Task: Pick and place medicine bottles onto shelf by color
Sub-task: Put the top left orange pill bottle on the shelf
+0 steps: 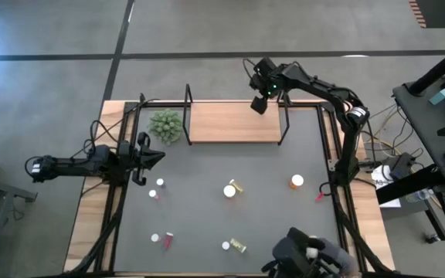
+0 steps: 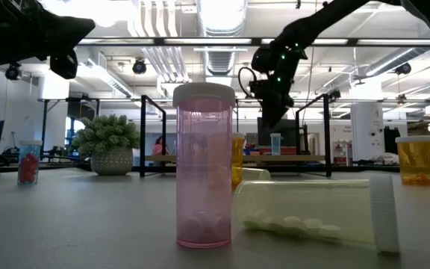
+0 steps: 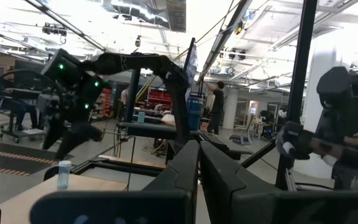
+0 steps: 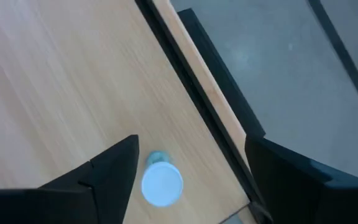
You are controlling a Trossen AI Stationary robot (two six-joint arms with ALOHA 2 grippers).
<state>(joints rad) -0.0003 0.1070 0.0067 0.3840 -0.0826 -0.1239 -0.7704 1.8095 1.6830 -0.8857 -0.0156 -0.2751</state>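
**Off-task items around the work area**

A small spiky green plant [image 1: 165, 125] in a grey pot stands at the far left of the dark grey mat [image 1: 269, 224] that covers the wooden table [image 1: 91, 220]. A cluttered desk [image 1: 439, 116] stands to the right.

Bright overhead glare, blurred backgrounds

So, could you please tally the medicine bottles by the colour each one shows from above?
Orange: 1
Yellow-green: 2
Red or pink: 3
Only a white cap showing: 4
Pale blue, on the shelf: 1
Total: 11 medicine bottles
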